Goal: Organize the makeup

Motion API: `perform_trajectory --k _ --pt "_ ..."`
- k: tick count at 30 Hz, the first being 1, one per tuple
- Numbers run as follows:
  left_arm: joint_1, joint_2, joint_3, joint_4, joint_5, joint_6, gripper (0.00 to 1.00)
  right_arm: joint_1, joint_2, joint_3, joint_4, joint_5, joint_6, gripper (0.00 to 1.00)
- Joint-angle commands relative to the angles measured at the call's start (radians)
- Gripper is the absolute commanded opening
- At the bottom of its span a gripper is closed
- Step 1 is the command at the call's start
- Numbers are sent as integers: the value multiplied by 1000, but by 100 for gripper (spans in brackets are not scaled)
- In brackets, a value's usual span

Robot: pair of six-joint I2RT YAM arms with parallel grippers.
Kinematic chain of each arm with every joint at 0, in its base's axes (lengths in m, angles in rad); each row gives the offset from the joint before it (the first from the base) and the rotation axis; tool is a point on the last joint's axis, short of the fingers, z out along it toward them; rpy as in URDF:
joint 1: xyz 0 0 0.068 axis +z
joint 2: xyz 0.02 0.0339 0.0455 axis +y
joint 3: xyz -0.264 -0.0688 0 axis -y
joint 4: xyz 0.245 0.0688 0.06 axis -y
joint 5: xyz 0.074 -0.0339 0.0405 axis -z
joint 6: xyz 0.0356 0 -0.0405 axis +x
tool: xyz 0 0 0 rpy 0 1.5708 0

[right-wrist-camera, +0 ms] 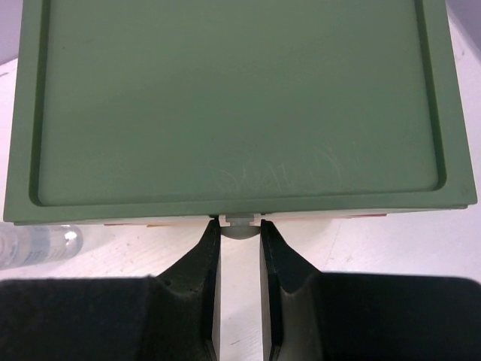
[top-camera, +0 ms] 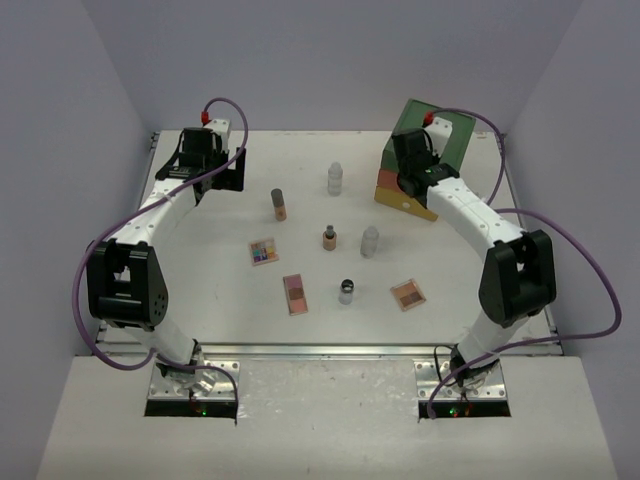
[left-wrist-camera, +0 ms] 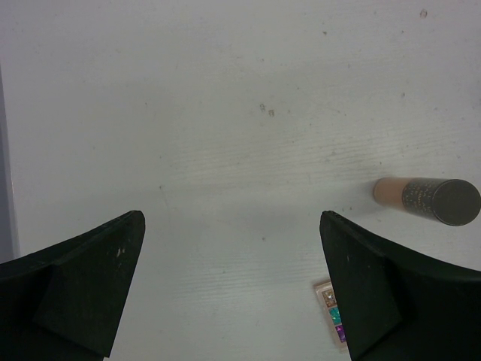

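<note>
The makeup stands spread over the table: a tan tube with a dark cap (top-camera: 279, 204), a short tan tube (top-camera: 329, 238), two clear bottles (top-camera: 335, 179) (top-camera: 370, 241), a small dark-capped bottle (top-camera: 346, 290), a multicolour palette (top-camera: 264, 251) and two pink-brown palettes (top-camera: 295, 294) (top-camera: 407, 293). My left gripper (top-camera: 218, 172) is open and empty at the far left, above bare table (left-wrist-camera: 233, 226); the tan tube (left-wrist-camera: 428, 200) and the multicolour palette (left-wrist-camera: 329, 301) lie to its right. My right gripper (top-camera: 408, 182) is shut on the grey knob (right-wrist-camera: 240, 229) at the front of the drawer box.
The green, orange and yellow drawer box (top-camera: 432, 160) stands at the far right; its green top (right-wrist-camera: 240, 98) fills the right wrist view. A clear bottle (right-wrist-camera: 37, 244) lies at the left of that view. Grey walls close in the table's back and sides.
</note>
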Motion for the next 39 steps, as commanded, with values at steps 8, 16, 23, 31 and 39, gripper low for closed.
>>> perform_trajectory --k 8,16,23,31,39 --pt "2 -29 2 23 6 1 100 55 -139 -133 -22 -18 134 0" --pt "2 -32 1 18 1 4 100 152 -208 -194 -80 20 171 0" --pt "2 -30 1 19 15 4 100 200 -304 -267 -107 47 212 0" --pt "2 -32 2 16 30 1 100 216 -333 -296 -126 -41 189 0" --pt "2 -38 7 4 59 7 100 217 -365 -277 -81 -155 49 68"
